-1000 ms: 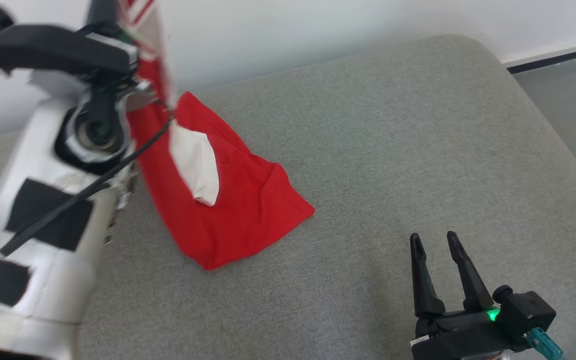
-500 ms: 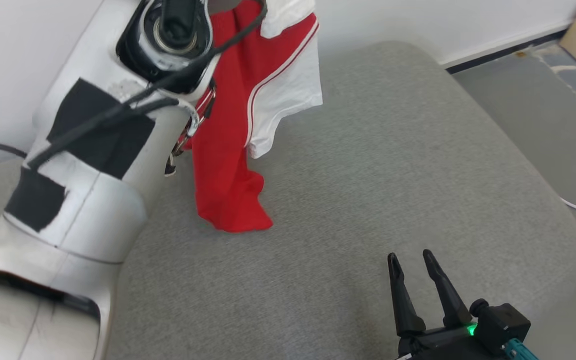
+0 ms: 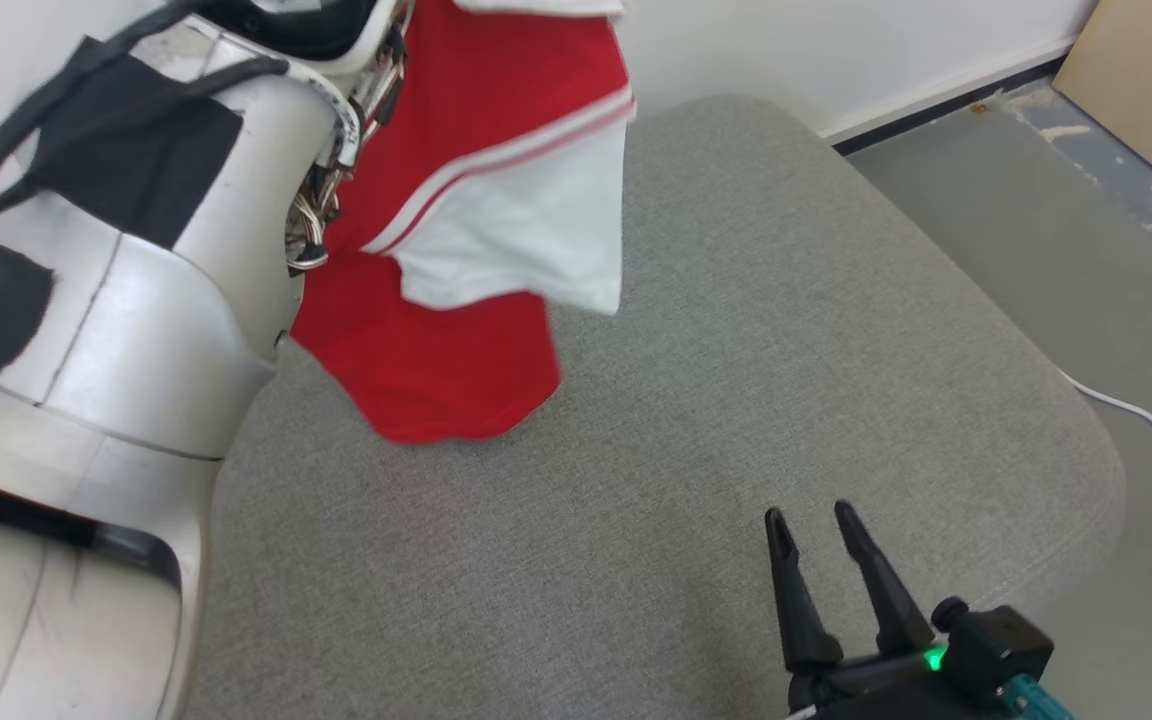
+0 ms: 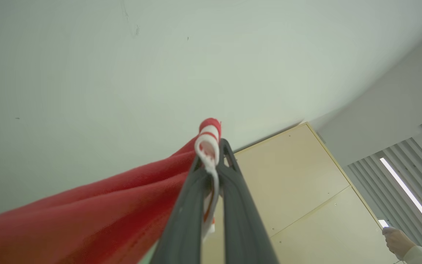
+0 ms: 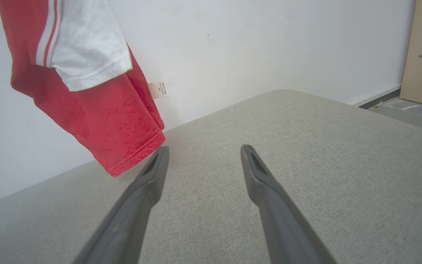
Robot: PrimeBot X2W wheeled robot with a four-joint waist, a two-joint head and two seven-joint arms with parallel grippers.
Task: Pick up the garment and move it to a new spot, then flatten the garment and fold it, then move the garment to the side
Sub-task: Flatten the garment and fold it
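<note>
Left wrist view is showing the left pincer [image 4: 213, 157] pinching the garment [image 4: 86, 223] by its striped edge. Soft and light, it is dangling limp, and the spread right pincer [image 3: 808, 512] should probably take the hem.

The left gripper [image 4: 213, 156] has its jaws clamped tight on a white-trimmed edge of the red garment [image 4: 97, 216]; the cloth trails off to the lower left; behind are a pale wall [image 4: 123, 73] and a beige cabinet [image 4: 288, 190]; a person's hand [image 4: 396, 240] shows at the lower right.
</note>
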